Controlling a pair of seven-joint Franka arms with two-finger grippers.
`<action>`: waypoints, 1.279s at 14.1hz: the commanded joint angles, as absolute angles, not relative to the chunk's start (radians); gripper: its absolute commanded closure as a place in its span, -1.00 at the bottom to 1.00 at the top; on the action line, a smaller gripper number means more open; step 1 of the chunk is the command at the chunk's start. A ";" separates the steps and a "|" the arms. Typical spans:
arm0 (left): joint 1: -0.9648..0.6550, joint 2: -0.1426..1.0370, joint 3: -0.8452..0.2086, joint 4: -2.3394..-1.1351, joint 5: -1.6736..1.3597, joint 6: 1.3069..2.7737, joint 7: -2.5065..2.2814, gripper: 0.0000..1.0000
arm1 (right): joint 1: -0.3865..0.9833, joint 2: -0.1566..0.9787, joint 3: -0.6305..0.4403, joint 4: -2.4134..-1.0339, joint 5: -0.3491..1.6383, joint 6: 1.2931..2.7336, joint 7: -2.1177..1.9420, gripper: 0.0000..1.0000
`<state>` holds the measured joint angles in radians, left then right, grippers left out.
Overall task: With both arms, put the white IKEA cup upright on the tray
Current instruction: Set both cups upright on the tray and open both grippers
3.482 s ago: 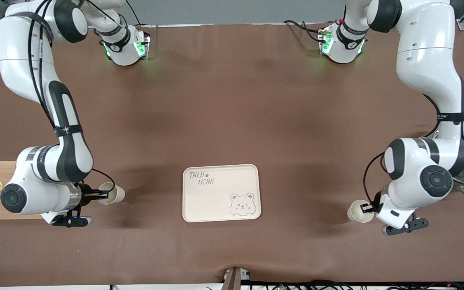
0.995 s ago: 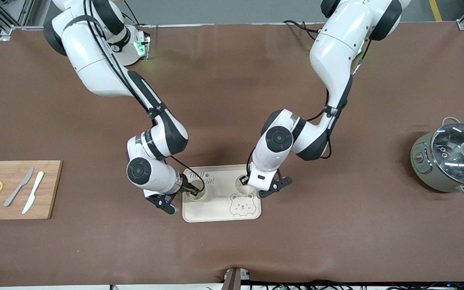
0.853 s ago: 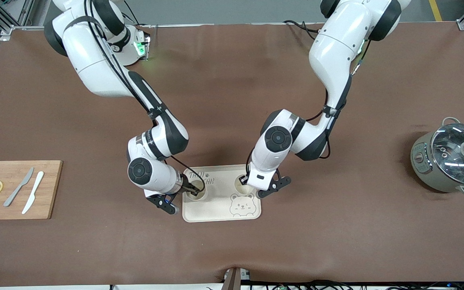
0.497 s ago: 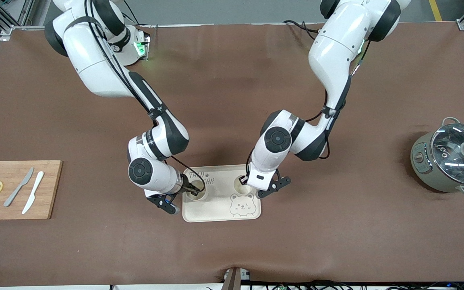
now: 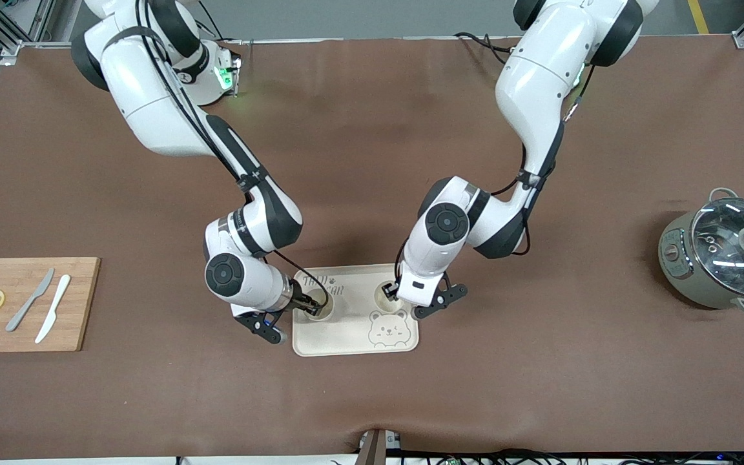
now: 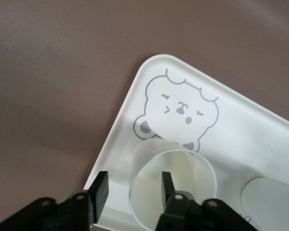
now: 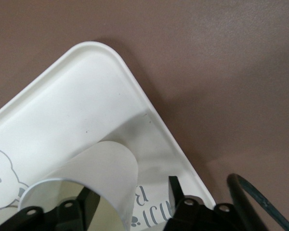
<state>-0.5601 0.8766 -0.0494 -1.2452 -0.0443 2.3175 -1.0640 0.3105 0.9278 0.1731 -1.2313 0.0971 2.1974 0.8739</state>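
Findings at this moment:

1. Tray [image 5: 346, 337]: carries both cups. Both stand upright, mouths up, inside the rim.
2. Cup one [image 5: 319, 312]: on the tray at the lettering [image 5: 320, 281], toward the right arm's end of the tray.
3. Cup two [image 5: 383, 298]: on the tray just above the bear face [image 5: 388, 328], toward the left arm's end of the tray.
4. Right gripper [image 5: 307, 302]: low over the tray at cup one. In the right wrist view its fingers are spread and straddle the cup wall, one inside the mouth and one outside. A clear gap shows between the outer finger and the wall, so nothing is pinched.
5. Left gripper [image 5: 392, 294]: low over the tray at cup two. The left wrist view shows the same arrangement: fingers apart, the wall between them, no squeeze evident.

Assessment: placement appears complete and withdrawal remains. The governing relation is that each cup's wall stands between its gripper's fingers, and each cup's long axis is vertical. Each gripper should therefore lift straight up along that axis. A sideways pull would likely catch the rim and tip the cup. Each arm is nearest its own cup, and neither needs to cross the tray.
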 commanded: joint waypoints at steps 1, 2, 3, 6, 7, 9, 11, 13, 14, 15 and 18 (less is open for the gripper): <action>-0.554 0.830 -0.045 -1.255 -0.061 2.312 -1.066 -0.50 | 0.316 0.927 0.167 -1.230 0.083 2.204 0.893 -1.00; -0.552 0.824 -0.040 -1.255 -0.060 2.312 -1.066 -0.61 | 0.314 0.923 0.167 -1.230 0.083 2.203 0.890 -1.00; -0.549 0.815 -0.038 -1.255 -0.057 2.310 -1.065 -0.66 | 0.311 0.920 0.167 -1.229 0.083 2.200 0.888 -1.00; -0.517 0.773 -0.028 -1.262 -0.054 2.310 -1.063 -0.87 | 0.307 0.914 0.167 -1.229 0.083 2.195 0.885 -1.00; -0.502 0.761 -0.026 -1.269 -0.052 2.310 -1.062 -1.00 | 0.307 0.914 0.167 -1.227 0.083 2.194 0.885 -1.00; -0.477 0.736 -0.028 -1.272 -0.035 2.301 -1.060 -1.00 | 0.307 0.901 0.167 -1.227 0.084 2.189 0.885 -1.00; -0.453 0.712 -0.026 -1.273 -0.006 2.272 -1.051 -1.00 | 0.314 0.885 0.169 -1.223 0.086 2.143 0.888 -1.00; -0.430 0.681 -0.028 -1.281 0.035 2.212 -1.033 -1.00 | 0.314 0.836 0.172 -1.221 0.090 2.061 0.890 -1.00; -0.410 0.666 -0.028 -1.281 0.040 2.176 -1.000 -1.00 | 0.311 0.810 0.173 -1.218 0.095 2.009 0.890 -1.00; -0.396 0.651 -0.028 -1.285 0.040 2.152 -0.965 -1.00 | 0.310 0.777 0.175 -1.218 0.098 1.962 0.890 -1.00; -0.345 0.574 -0.029 -1.336 0.041 2.109 -0.853 -1.00 | 0.304 0.677 0.173 -1.218 0.101 1.823 0.882 -1.00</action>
